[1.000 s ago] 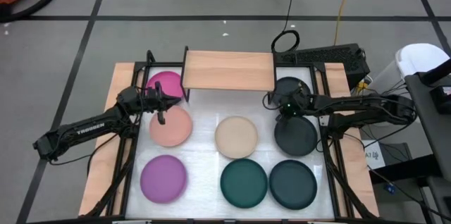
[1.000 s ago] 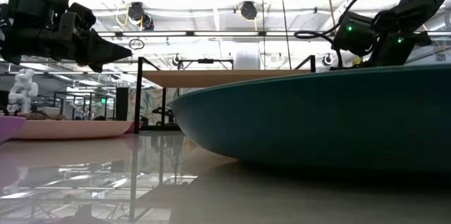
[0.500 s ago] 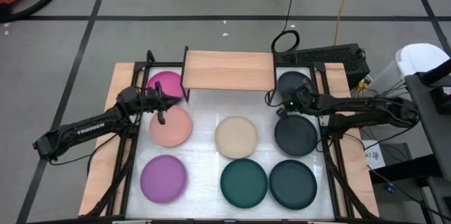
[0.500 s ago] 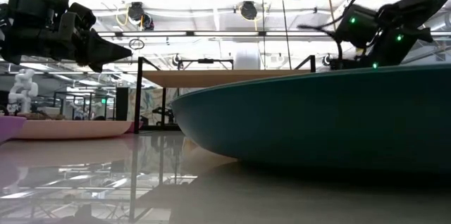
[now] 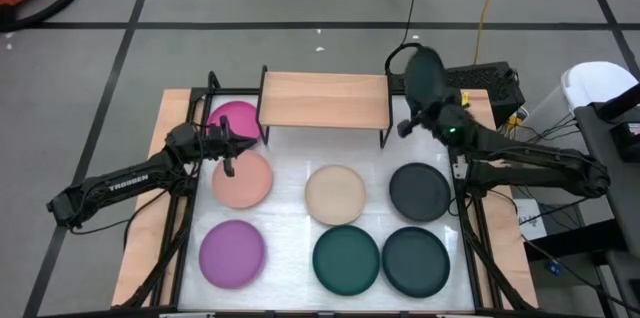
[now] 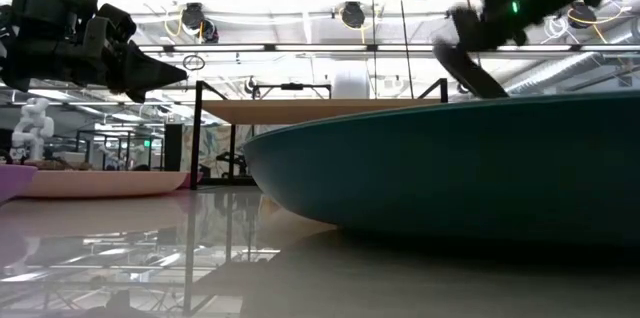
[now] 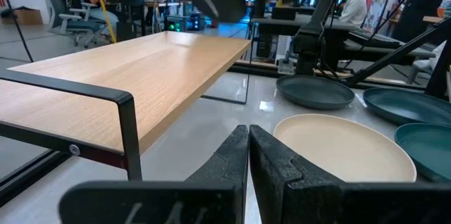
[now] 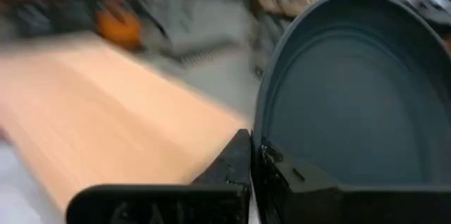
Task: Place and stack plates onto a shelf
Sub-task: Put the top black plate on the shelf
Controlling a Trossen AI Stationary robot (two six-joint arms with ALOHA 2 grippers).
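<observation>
The high view looks straight down from well above, taking in the whole table (image 5: 300, 173), the shelf (image 5: 324, 100) at its far edge and both arms. The low view sits at tabletop height, so near a teal plate (image 6: 450, 163) that it fills much of the picture, and looks level across to the shelf (image 6: 320, 110) and the room beyond. Each wrist view looks forward past its own fingers: the left wrist view faces along the shelf (image 7: 120, 65) toward the beige plate (image 7: 342, 146), and the right wrist view is close on a charcoal plate (image 8: 352, 90) beside the shelf (image 8: 99, 111), so all four share the shelf.
</observation>
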